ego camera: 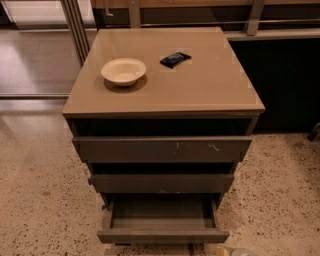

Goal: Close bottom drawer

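On camera view I looked down on a cabinet whose tan top (200, 85) filled the middle of the frame, smooth and faintly glossy. It stood on a speckled terrazzo floor (35, 190) that ran across the lower left and lower right. In the upper left, metal posts (75, 25) stood at the edge of a paler, shinier stretch of floor. Down the right side ran a dark panel (285, 85) under a pale ledge, with a rail upright (255, 10) along the top edge.

On the top, toward its left, sat a shallow cream bowl (123, 71), upright, its inside pale like its rim. A small dark packet (175, 59) lay to its right and a little farther back, well apart from it.

Below the top, the three drawers stepped outward. The top drawer (160, 149), with pale scratches on its front, stood slightly out with a dark gap above it. The middle drawer (160, 183) sat just under it, also with a gap above. The bottom drawer (162, 235) was at the lower middle of the frame, pulled well out, its grey tray floor in plain view.

The gripper (239, 252) showed only as a pale sliver at the bottom edge, right of centre, just beside the bottom drawer's right front corner. I could not tell whether it was wide or narrow, or whether it touched the drawer.
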